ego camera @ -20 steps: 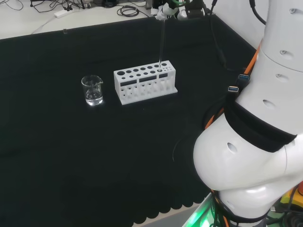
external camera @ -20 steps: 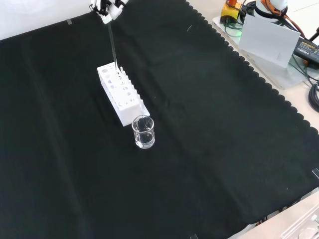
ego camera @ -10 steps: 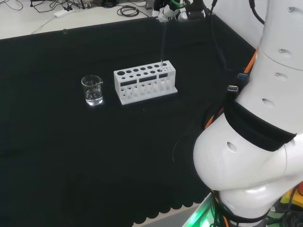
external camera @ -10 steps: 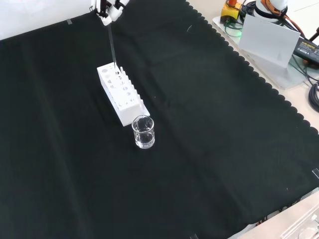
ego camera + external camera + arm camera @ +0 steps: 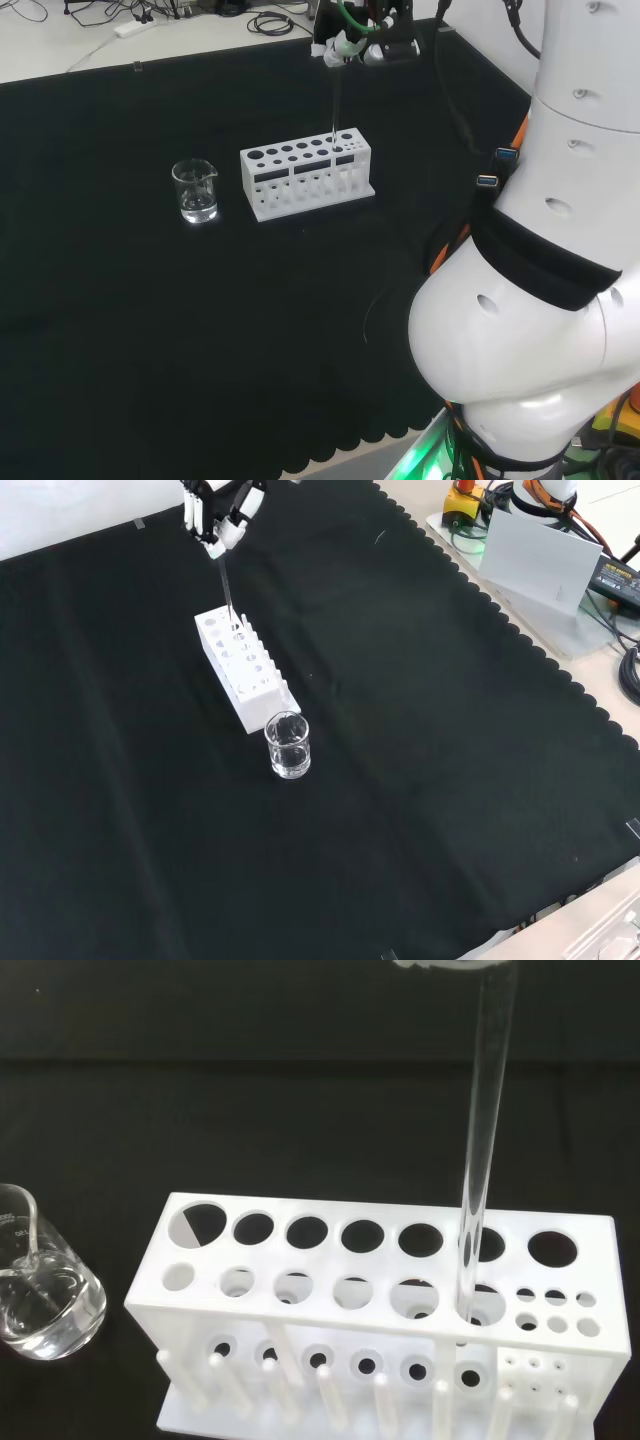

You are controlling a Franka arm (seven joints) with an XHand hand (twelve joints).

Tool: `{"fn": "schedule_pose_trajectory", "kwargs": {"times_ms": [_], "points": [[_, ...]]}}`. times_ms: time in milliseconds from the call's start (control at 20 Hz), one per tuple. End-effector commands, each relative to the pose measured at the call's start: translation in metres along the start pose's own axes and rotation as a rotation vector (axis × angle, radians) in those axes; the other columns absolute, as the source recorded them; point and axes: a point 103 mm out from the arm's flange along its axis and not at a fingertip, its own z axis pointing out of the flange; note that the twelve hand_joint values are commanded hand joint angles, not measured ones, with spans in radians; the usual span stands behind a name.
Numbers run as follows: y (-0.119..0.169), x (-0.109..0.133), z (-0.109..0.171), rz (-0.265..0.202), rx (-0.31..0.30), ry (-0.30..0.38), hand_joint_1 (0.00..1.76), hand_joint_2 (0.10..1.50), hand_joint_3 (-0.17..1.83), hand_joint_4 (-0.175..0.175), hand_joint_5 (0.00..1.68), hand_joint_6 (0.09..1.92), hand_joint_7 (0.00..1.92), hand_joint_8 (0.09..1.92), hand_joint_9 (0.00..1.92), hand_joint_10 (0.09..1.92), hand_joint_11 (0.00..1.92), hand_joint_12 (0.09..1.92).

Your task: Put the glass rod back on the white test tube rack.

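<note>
Hand [image 5: 222, 510] apparently pinches glass rod [image 5: 486, 1150] above rack [image 5: 380, 1300].

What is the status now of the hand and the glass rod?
Hand fingers shut on glass rod. Rod upright, tip in a white rack hole. Nothing in the way.

You are working at a robotics lab bench: a black cloth [image 5: 420, 780] with a scalloped edge covers the table, and on it stand chemistry wares, a white test tube rack [image 5: 305, 183] and a small glass beaker [image 5: 196, 190] holding clear liquid. Around the cloth you can see loose cables [image 5: 270, 22] on a pale tabletop in the head view, and electronics and a power brick [image 5: 615, 577] at the right of the front view.
</note>
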Motion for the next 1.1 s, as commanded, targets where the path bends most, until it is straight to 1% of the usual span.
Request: {"fn": "schedule_pose_trajectory", "kwargs": {"times_ms": [50,100,200,250,300,350,450,550,800,1100], "points": [[0.01,0.005,0.01,0.009,0.043,-0.078,1.4,1.07,0.0,-0.175,1.1,0.43,0.97,1.05,1.12,1.14,1.53,0.59],[0.012,0.008,0.011,0.017,0.044,-0.092,1.4,1.07,0.0,-0.175,1.1,0.43,0.97,1.05,1.12,1.14,1.53,0.59],[0.013,0.008,0.014,0.013,0.038,-0.106,1.4,1.07,0.0,-0.175,1.1,0.43,0.97,1.05,1.12,1.14,1.53,0.59],[0.018,0.019,0.019,0.013,0.043,-0.109,1.4,1.07,0.0,-0.175,1.1,0.43,0.97,1.05,1.12,1.14,1.53,0.59],[0.017,0.012,0.021,0.017,0.041,-0.1,1.4,1.07,0.0,-0.175,1.1,0.43,0.97,1.05,1.12,1.14,1.53,0.59],[0.016,0.009,0.025,0.007,0.02,-0.08,1.4,1.07,0.0,-0.175,1.1,0.43,0.97,1.05,1.12,1.14,1.53,0.59],[0.018,0.007,0.028,0.003,0.059,-0.088,1.4,1.07,0.0,-0.175,1.1,0.43,0.97,1.05,1.12,1.14,1.53,0.59],[0.021,0.011,0.034,-0.005,0.071,-0.088,1.4,1.07,0.0,-0.175,1.1,0.43,0.97,1.05,1.12,1.14,1.53,0.59],[0.021,0.013,0.04,-0.006,0.078,-0.084,1.4,1.07,0.0,-0.175,1.1,0.43,0.97,1.05,1.12,1.14,1.53,0.59],[0.019,0.013,0.041,-0.012,0.086,-0.071,1.4,1.07,0.0,-0.175,1.1,0.44,0.97,1.04,1.11,1.14,1.53,0.59]]}}
